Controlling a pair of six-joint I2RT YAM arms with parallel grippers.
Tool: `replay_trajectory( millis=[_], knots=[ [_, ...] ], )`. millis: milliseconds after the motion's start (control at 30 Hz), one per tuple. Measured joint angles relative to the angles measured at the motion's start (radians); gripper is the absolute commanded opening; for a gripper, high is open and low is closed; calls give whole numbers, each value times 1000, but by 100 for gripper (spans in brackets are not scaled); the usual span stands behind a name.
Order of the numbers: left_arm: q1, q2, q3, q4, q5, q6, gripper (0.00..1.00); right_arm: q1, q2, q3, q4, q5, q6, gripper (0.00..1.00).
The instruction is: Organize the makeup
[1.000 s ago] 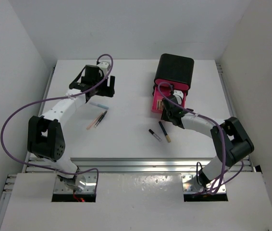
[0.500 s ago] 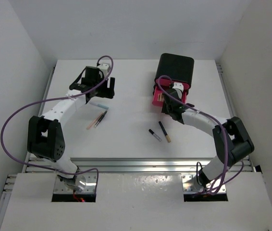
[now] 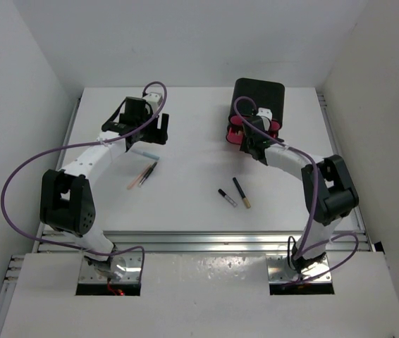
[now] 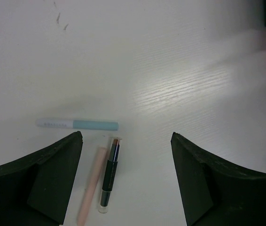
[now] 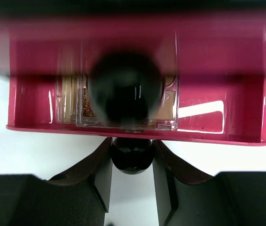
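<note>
– Progress is judged partial. Two clear palettes point(image 5: 169, 101) of tan shades are seen inside the pink drawer point(image 5: 217, 135) of the black box point(image 3: 258, 97), and that drawer is drawn partway out.

– What is left out?

– Five sticks are counted on the worktop point(image 3: 192, 151). A pale blue stick point(image 4: 79, 124), a peach stick point(image 4: 91, 184) and a black stick point(image 4: 109, 174) are laid well left of the box. A silver-tipped stick point(image 3: 228, 197) and a gold-tipped stick point(image 3: 241, 192) are laid near its front side.

– And the tools?

– The right tool point(image 5: 132, 142) is closed narrowly on the drawer knob point(image 5: 132, 160) at the box's front. The left tool point(image 4: 126, 141) is held wide and empty above the three sticks left of the box.

– How is the makeup described?

– Slim, light and easily rolled, it is supposed.
</note>
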Motion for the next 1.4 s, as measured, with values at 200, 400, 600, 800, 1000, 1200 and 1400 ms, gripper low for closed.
replay_trajectory(
  millis=[200,400,600,800,1000,1200,1400],
  knots=[
    [0,0,0,0,0,6,82,-37,82,91,22,-18,-43,17],
    [0,0,0,0,0,10,82,-47,122,123,68,-18,-89,31],
    [0,0,0,0,0,10,82,-47,124,105,109,-18,-100,49],
    [0,0,0,0,0,11,82,-41,111,26,152,-23,-78,60],
    [0,0,0,0,0,10,82,-3,111,-21,164,0,-66,61],
    [0,0,-2,3,0,11,82,11,131,-1,185,57,-68,57],
    [0,0,-6,6,0,11,82,-4,199,38,216,90,-60,54]
  ],
)
